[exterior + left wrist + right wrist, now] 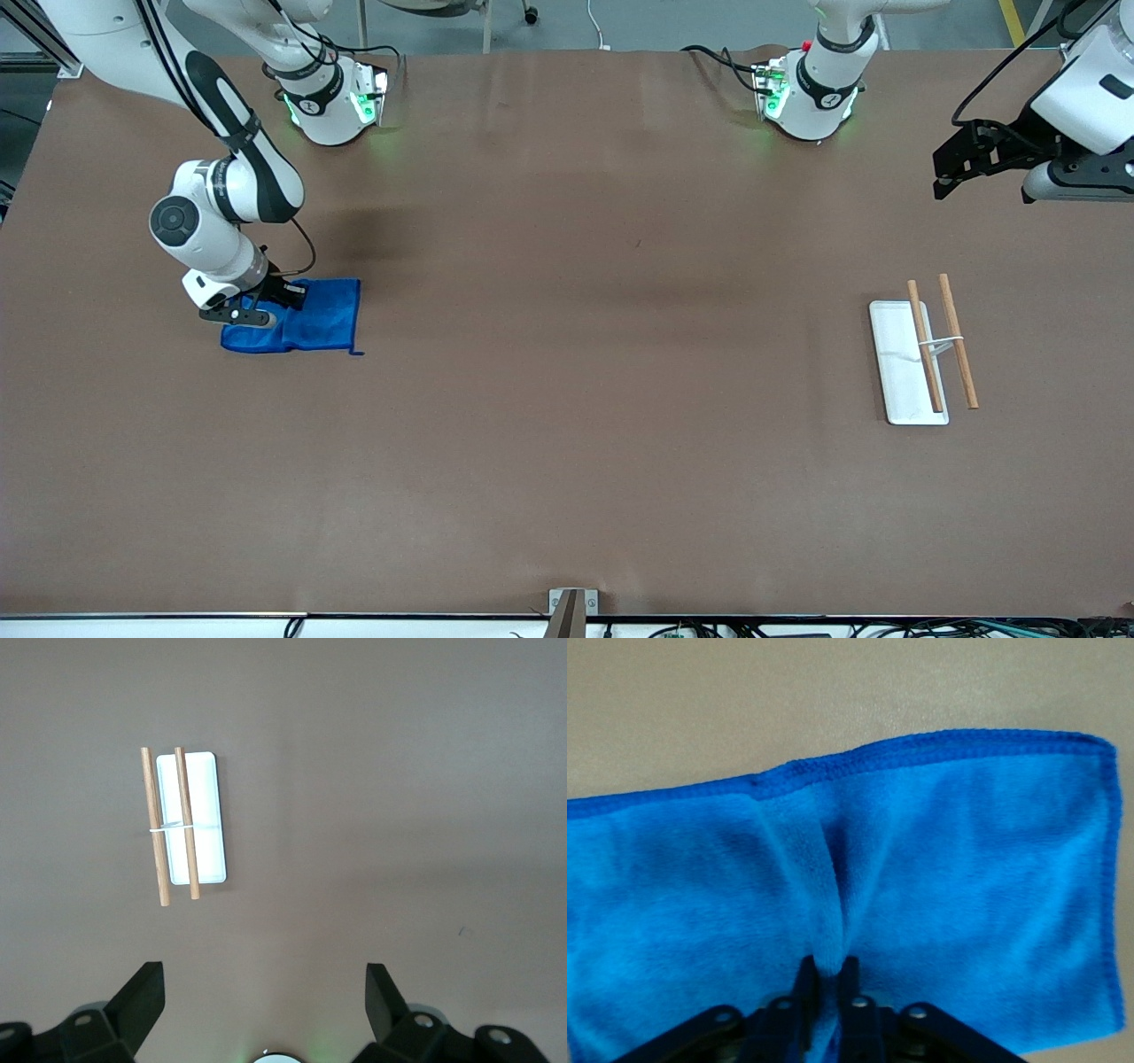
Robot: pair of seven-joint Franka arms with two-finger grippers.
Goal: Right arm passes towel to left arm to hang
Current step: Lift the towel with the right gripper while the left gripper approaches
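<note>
You have one towel [306,321] — bright blue, flat on the bench [567,399] at the right arm's end. The right hand [259,312] is down on it, clenched on a pinched ridge of cloth; only the right wrist view shows that fold. The left hand [955,168] hangs released, holding nothing, near one white rack [897,372] with two wooden rods — well apart from the towel.
</note>
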